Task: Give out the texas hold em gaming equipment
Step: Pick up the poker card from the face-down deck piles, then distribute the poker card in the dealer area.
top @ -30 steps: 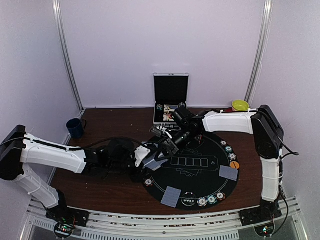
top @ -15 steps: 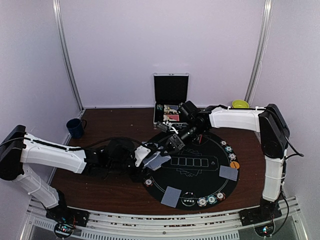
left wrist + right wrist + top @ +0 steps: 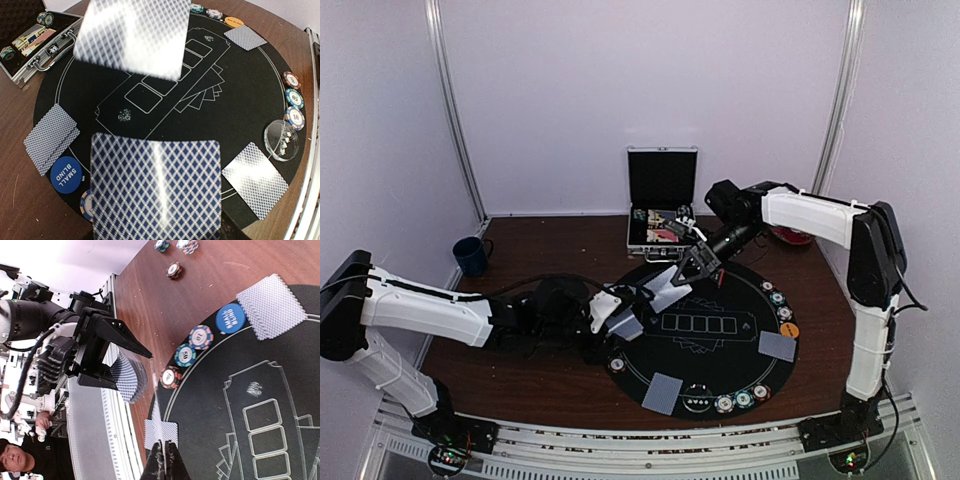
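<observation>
Here the left fingers (image 3: pixel 125 337) clamp a deck of blue-backed cards (image 3: pixel 155 185) low over the left edge of the black round mat (image 3: pixel 240 90). The right fingers (image 3: pixel 173 467) are pinched fully together on 1 card (image 3: pixel 132 37), held in the air just beyond the deck and apart from it. 3 small card piles (image 3: pixel 255 177) lie near the mat's rim.

A thick deck of grey-blue diamond-backed playing cards (image 3: pixel 156 190) sits face down in the left tool (image 3: pixel 623 318), left of the tabletop's middle. A single card (image 3: pixel 132 37) hangs in the air beside it, pinched by the right tool (image 3: pixel 163 452). Three small face-down piles (image 3: pixel 255 180) lie flat. Striped-edge poker chips (image 3: pixel 294 97) sit toward the near and right edges, with a blue round button (image 3: pixel 66 174) and an orange round button (image 3: pixel 233 21).
</observation>
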Motion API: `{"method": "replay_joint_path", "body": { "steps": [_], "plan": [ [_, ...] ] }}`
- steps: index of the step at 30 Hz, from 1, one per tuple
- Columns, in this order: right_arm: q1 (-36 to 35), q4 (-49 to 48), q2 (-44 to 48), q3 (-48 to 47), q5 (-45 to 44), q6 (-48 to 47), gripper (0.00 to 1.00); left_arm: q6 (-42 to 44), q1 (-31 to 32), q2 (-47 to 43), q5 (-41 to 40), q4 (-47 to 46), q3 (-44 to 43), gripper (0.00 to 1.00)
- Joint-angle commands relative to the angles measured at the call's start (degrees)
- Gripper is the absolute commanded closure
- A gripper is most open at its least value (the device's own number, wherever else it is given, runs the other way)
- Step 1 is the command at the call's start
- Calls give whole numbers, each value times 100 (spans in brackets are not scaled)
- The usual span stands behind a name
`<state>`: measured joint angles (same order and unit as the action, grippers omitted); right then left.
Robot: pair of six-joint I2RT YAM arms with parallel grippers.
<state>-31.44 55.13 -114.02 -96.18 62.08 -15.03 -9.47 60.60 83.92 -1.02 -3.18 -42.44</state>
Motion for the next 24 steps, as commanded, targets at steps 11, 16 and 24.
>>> {"method": "replay_joint_path", "body": {
  "steps": [11,16,24],
  "plan": [
    [-352,2256,-942,-504,-766,-2135,100,16,40,-236,-32,-302,-72,47],
    [-696,2254,-1120,-359,-790,-2263,100,7,40,-391,-221,-192,-57,47],
    [-1083,2265,-1342,-169,-760,-2397,100,-2,40,-621,-303,-167,1,47]
  ]
}}
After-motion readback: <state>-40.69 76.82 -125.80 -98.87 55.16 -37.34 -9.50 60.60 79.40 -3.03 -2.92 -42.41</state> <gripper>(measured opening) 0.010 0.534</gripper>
